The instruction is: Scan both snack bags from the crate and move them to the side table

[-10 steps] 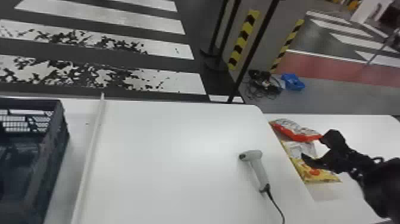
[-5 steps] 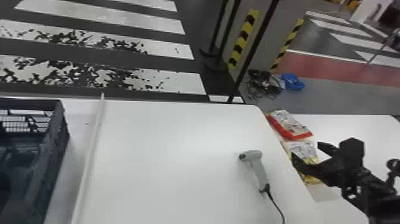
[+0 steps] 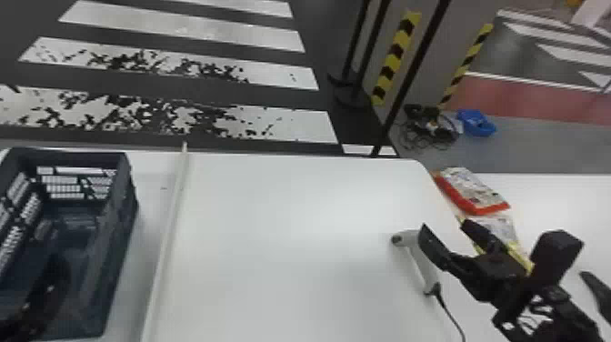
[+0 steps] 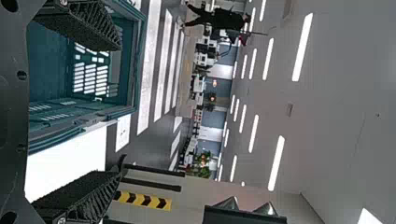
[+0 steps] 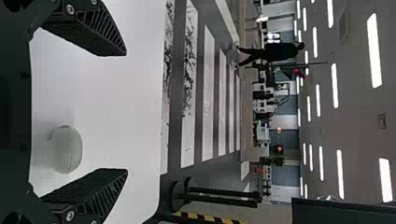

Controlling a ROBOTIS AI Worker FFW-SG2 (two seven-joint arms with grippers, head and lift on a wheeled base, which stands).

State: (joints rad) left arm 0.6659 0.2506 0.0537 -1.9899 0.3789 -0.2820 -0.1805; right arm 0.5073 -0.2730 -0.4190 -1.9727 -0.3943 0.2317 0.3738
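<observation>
R claw [image 3: 443, 223] wide open, nil held; L claw [image 4: 120, 107] same, at crate [image 3: 122, 213]. Scanner [image 3: 404, 238] close by R claw, approx 7 o'c (12 = away): stiff, prob. light; take by handle [image 3: 422, 266], mind cord [image 3: 449, 314]. Red-white bag [image 3: 473, 191] 1 o'c, yellow bag [image 3: 495, 226] 3 o'c, both on side counter [image 3: 563, 204]: light, soft, slick, contents prob. crushable; pinch mid, gently. Main counter [image 3: 272, 236] edge beside bags; swing room 9–10 o'c.

A large, garage-like indoor hall is shown. Crosswalk stripes [image 3: 182, 28] are painted across the dark floor [image 3: 159, 85], pillar edges are marked with yellow-and-black guard strips [image 3: 394, 59], and the ceiling [image 4: 345, 70] is lined with strip lights [image 4: 276, 163].
</observation>
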